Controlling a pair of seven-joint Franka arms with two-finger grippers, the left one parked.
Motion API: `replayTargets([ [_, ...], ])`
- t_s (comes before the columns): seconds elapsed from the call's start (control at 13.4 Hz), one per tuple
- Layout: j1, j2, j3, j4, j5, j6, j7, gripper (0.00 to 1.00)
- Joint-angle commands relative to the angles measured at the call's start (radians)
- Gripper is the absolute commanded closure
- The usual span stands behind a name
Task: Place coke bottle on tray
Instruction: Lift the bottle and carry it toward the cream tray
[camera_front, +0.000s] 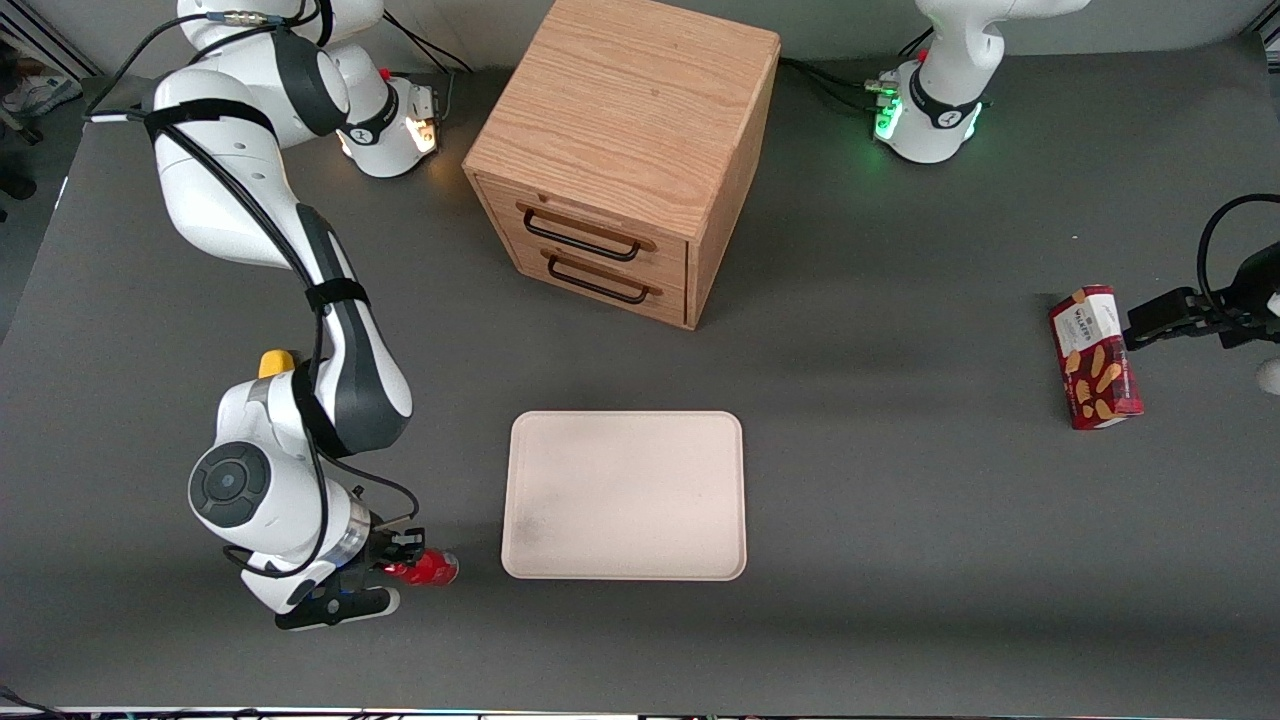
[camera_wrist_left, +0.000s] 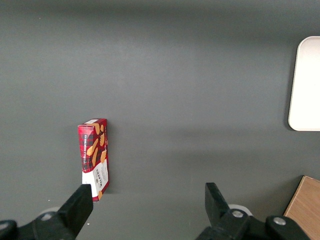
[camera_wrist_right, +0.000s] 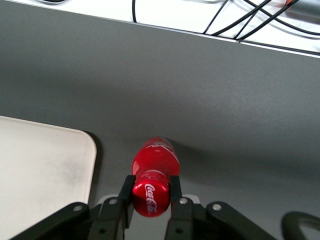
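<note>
The coke bottle (camera_wrist_right: 156, 160) is small and red, with a Coca-Cola logo on its red cap. My right gripper (camera_wrist_right: 151, 192) is shut on its cap end, one black finger (camera_wrist_right: 126, 197) pressed on each side. In the front view the gripper (camera_front: 400, 558) and the coke bottle (camera_front: 430, 568) sit low over the grey table, just off the tray's near corner at the working arm's end. The bottle's base points down at the table; the tray (camera_front: 625, 495) is a flat cream-pink rectangle with rounded corners and nothing on it. Between bottle and tray edge (camera_wrist_right: 75, 165) is a narrow strip of table.
A wooden drawer cabinet (camera_front: 625, 160) stands farther from the front camera than the tray. A yellow lump (camera_front: 276, 362) shows beside my forearm. A red snack box (camera_front: 1095, 358) lies toward the parked arm's end. The table edge with cables (camera_wrist_right: 240, 25) is close by.
</note>
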Motion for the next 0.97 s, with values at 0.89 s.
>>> replayTargets([
  [0.89,0.005,-0.339,0.002,-0.013,-0.008,-0.401,0.008,1.00],
])
